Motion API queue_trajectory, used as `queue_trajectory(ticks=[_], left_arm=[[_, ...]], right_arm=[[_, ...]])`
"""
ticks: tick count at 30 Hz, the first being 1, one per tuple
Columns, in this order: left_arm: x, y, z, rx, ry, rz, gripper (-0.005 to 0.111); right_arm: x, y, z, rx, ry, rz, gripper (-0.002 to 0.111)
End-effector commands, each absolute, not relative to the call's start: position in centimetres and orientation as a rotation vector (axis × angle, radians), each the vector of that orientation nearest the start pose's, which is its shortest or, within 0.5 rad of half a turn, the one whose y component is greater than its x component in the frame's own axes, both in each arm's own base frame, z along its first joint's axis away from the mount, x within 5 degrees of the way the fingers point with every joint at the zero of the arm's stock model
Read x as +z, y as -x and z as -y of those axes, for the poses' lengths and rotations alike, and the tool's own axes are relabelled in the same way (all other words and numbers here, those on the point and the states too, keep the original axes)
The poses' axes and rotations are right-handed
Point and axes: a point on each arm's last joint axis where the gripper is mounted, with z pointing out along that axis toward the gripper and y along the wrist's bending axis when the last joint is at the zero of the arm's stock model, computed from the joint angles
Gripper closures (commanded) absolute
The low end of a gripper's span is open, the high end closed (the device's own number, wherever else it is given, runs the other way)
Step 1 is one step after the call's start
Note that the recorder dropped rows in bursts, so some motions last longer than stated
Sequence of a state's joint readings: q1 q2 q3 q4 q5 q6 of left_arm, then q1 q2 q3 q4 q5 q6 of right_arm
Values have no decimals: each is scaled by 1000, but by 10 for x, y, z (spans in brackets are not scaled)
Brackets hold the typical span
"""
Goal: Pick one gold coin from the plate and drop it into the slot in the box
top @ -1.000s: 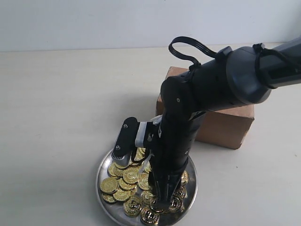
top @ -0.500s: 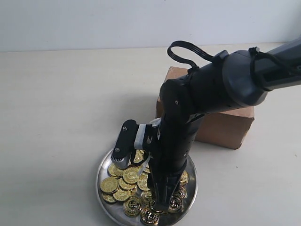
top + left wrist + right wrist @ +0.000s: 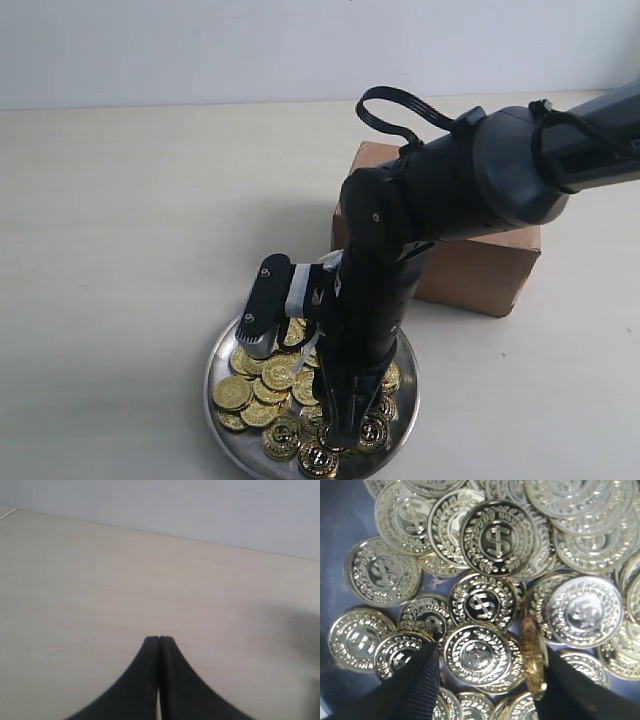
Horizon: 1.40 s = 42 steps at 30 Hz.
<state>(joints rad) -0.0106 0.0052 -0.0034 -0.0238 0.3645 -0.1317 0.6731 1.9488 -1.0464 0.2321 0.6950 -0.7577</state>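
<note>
Early days, no coin is up yet. The box (image 3: 480, 265) sits behind the plate (image 3: 210, 385), slot out of sight. Left pincer (image 3: 159, 647) is pressed together over the table (image 3: 75, 580). Right pincer (image 3: 485, 672) is spread, tips down in the pile around a flat coin (image 3: 477, 654), with a tipped coin (image 3: 534, 662) leaning on one finger.

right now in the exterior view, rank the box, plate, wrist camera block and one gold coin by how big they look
1. box and plate: about alike in width, each partly hidden by the arm, so unranked.
2. wrist camera block, though it may sit nearer the camera.
3. one gold coin: smallest.
</note>
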Motion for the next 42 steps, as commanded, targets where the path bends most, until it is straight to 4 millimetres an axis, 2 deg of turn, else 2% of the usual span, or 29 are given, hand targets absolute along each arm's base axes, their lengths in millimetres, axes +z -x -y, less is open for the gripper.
queue_trajectory(ticks=[1, 8, 18, 27, 42], left_arm=[[181, -53, 2, -132, 125, -1837, 107], [181, -53, 2, -132, 125, -1837, 107], [181, -53, 2, -132, 125, -1837, 107], [181, -53, 2, -132, 125, -1837, 107], [181, -53, 2, -132, 125, -1837, 107]], right_arm=[[115, -253, -219, 223, 1813, -2455, 57], [133, -254, -220, 224, 1784, -2411, 57], [133, -253, -220, 227, 1782, -2412, 57], [124, -255, -217, 169, 1852, -2402, 57], [115, -256, -217, 165, 1859, -2416, 57]])
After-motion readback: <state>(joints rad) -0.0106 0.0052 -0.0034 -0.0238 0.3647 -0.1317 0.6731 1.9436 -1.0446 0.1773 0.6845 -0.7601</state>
